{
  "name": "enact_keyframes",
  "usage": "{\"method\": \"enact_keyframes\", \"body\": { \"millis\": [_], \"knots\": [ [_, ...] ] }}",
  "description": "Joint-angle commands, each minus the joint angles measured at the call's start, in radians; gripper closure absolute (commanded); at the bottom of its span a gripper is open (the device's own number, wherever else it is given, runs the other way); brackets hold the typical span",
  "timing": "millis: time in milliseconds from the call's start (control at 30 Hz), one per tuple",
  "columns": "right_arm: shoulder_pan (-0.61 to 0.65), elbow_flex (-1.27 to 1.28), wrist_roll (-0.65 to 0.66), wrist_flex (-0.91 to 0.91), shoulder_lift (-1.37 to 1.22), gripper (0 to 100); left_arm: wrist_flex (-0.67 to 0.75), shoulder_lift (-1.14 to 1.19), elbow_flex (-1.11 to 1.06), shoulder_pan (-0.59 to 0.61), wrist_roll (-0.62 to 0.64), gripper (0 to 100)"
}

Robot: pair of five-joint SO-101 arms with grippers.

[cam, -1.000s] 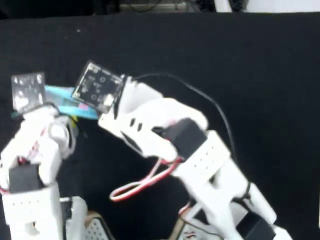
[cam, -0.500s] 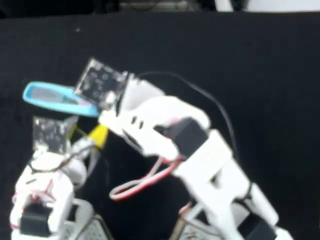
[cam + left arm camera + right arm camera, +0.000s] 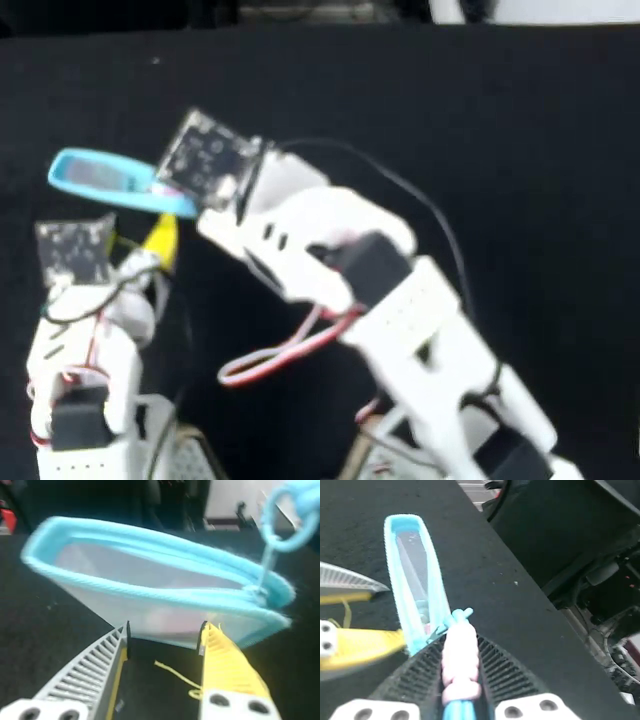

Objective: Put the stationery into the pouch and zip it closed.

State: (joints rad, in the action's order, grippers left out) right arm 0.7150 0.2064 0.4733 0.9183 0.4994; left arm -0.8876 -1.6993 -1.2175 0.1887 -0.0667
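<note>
The pouch point(image 3: 100, 180), oblong, pale-blue-edged with translucent sides, is held unzipped near the table's point(image 3: 450, 120) left edge by the right gripper point(image 3: 461, 660), which is clamped on its end and a pink piece point(image 3: 460, 650). The left gripper point(image 3: 165, 630) is partly open just beside it, empty.

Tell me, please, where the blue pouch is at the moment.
The pouch is at the left of the high view, one end pinched in the right gripper, the open left gripper close beside it.
</note>
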Motion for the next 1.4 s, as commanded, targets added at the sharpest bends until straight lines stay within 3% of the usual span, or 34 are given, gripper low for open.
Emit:
{"method": "enact_keyframes", "body": {
  "millis": [0,233,533,667,800,967,1267,1367],
  "knots": [
    [-0.063,0.012,0.002,-0.095,0.051,98.8,0.095,0.005,-0.018,0.018,-0.003,77],
    [-0.1,0.022,0.002,-0.15,0.035,98.8,0.31,0.005,-0.116,-0.056,0.118,77],
    [-0.1,0.022,0.003,-0.15,0.035,98.8,0.209,-0.005,-0.073,-0.239,0.241,78],
    [-0.1,0.024,0.005,-0.15,0.031,98.8,0.258,0.005,-0.087,-0.317,0.261,78],
    [-0.1,0.024,0.006,-0.15,0.031,98.8,0.423,0.023,-0.17,-0.295,0.275,78],
    [-0.097,0.027,0.006,-0.15,0.031,98.8,0.511,0.083,-0.216,-0.254,0.279,78],
    [-0.08,0.03,0.002,-0.15,0.028,98.8,0.509,0.115,-0.217,-0.119,0.272,78],
    [-0.069,0.028,0.002,-0.15,0.028,98.8,0.446,0.115,-0.2,-0.113,0.27,78]
  ]
}}
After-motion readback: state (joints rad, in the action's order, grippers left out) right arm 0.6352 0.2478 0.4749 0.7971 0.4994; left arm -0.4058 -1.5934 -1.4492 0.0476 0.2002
